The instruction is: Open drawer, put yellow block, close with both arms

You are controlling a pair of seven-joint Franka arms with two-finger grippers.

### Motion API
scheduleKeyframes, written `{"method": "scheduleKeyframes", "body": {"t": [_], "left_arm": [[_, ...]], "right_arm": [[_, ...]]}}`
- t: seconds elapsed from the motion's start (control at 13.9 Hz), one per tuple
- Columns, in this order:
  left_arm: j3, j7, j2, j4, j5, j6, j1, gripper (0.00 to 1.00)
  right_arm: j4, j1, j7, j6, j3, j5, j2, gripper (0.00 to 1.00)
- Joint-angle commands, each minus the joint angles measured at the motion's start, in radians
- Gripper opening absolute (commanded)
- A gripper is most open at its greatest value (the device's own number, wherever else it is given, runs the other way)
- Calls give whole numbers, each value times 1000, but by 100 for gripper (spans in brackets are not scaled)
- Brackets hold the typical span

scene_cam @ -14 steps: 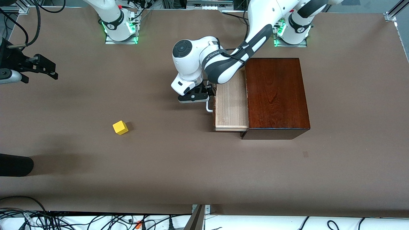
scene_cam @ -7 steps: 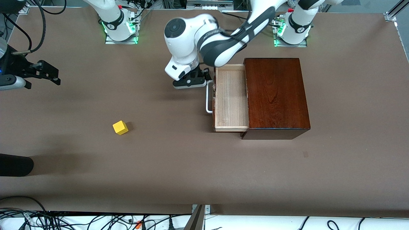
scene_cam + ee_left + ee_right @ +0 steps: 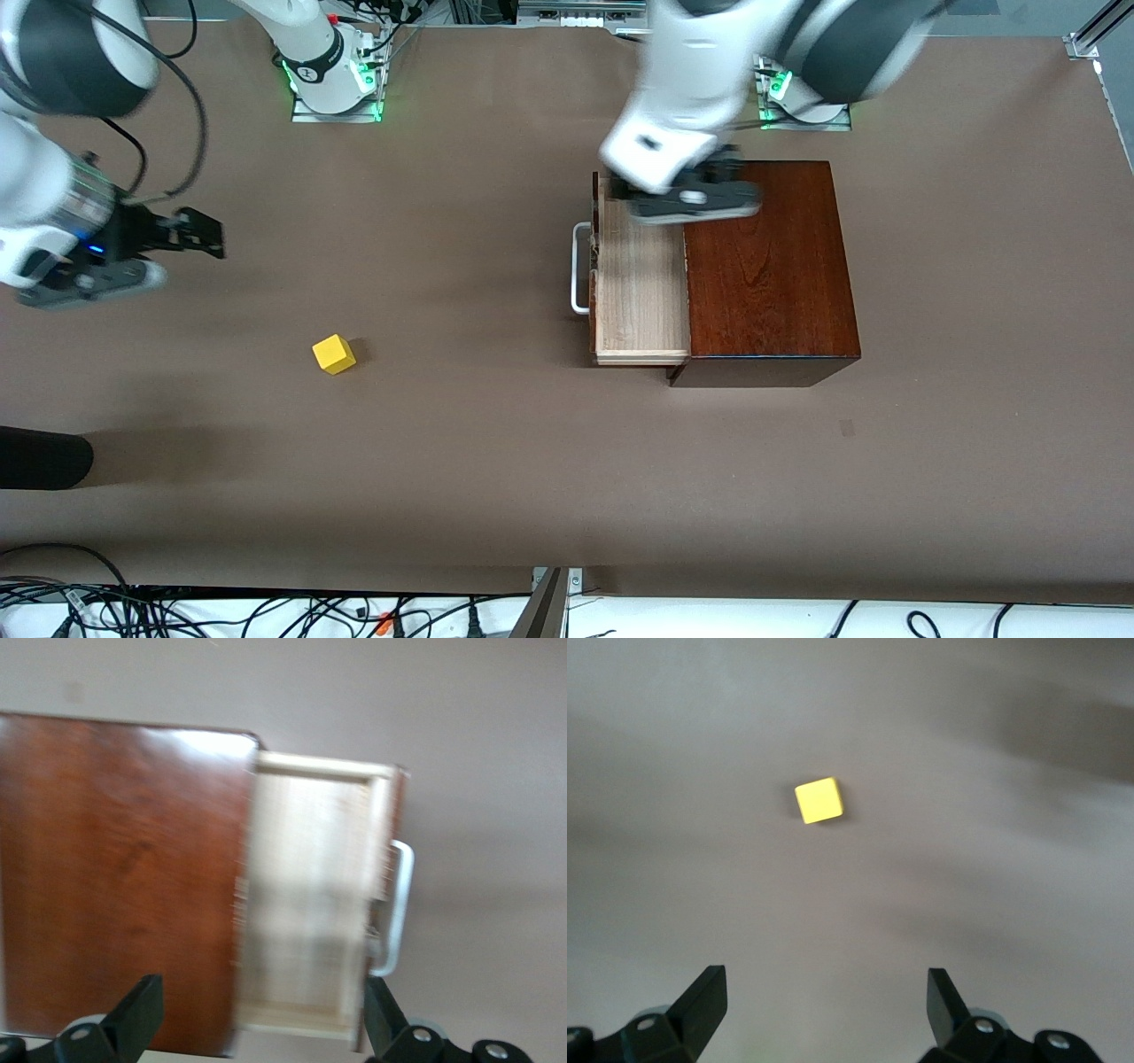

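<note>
My left gripper (image 3: 700, 190) is hanging in the air over the drawer (image 3: 640, 275) and the edge of the mahogany box (image 3: 766, 266). Its fingers (image 3: 135, 1014) are standing wide apart and holding nothing. The drawer is standing pulled out of the box, toward the right arm's end of the table, and its pale tray is lying bare. Its white handle (image 3: 579, 268) is pointing toward that same end; the bar is running along the drawer front, from nearer the front camera to farther from it.

My right gripper (image 3: 190, 237) is hovering over the bare table – also spread wide, gripping nothing. The yellow block (image 3: 334, 354) is sitting on the table well apart from the drawer, toward the right arm's end. It is a cube, so I am seeing no long axis – only that its sides are standing turned a little against the table edge.
</note>
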Motion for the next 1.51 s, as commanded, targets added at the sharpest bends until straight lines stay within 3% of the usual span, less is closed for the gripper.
{"method": "scheduleKeyframes", "body": {"t": [0.0,0.29,0.5,0.79,0.94,1.44], "left_arm": [[-6,62,-71,-88,-33,7,79,100],[23,242,-110,-96,-91,-19,208,100],[207,426,-147,-113,-153,-39,190,100],[452,676,-249,-231,-211,-22,130,100],[544,762,-266,-240,-219,-24,107,100],[554,831,-282,-251,-196,2,133,100]], "right_arm": [[3,32,-75,-1,-3,6,53,100],[-25,37,-128,94,-3,51,134,100],[-90,38,-151,210,-3,69,168,100],[-204,38,-191,384,3,71,189,100],[-238,38,-191,470,8,71,214,100],[-239,35,-193,653,45,72,341,100]]}}
